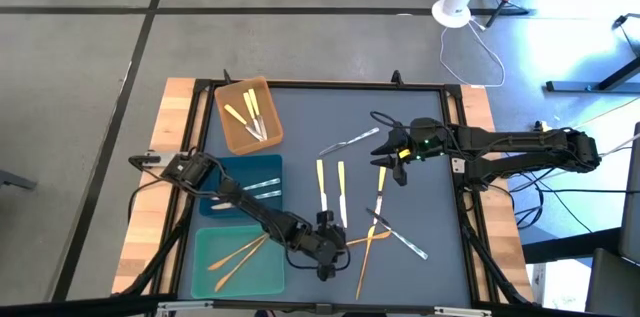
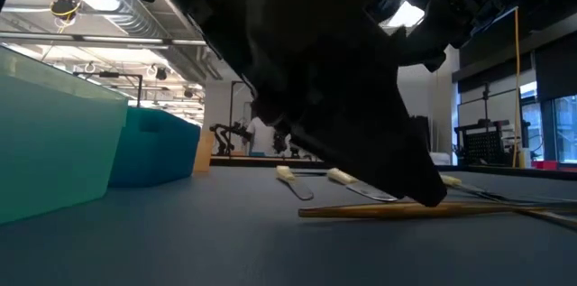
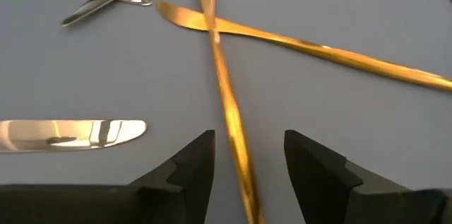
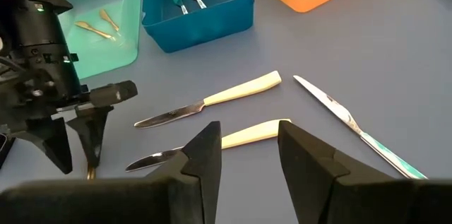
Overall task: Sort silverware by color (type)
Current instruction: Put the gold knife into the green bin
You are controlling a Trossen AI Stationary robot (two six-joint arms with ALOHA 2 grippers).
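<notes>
Silverware: gold utensil (image 3: 233, 125) lies between spread left gripper (image 3: 248, 164) fingers | step: pinch | tip: centre handle, close squarely, avoid crossing gold piece (image 3: 318, 44)

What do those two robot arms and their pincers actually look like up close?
Both arms are dark, near-black jointed tubes with thin black cables trailing along them. The right arm's wrist carries small green and yellow lights. The left gripper and right gripper each end in two chunky, matte black fingers with angular, wedge-shaped tips.
</notes>
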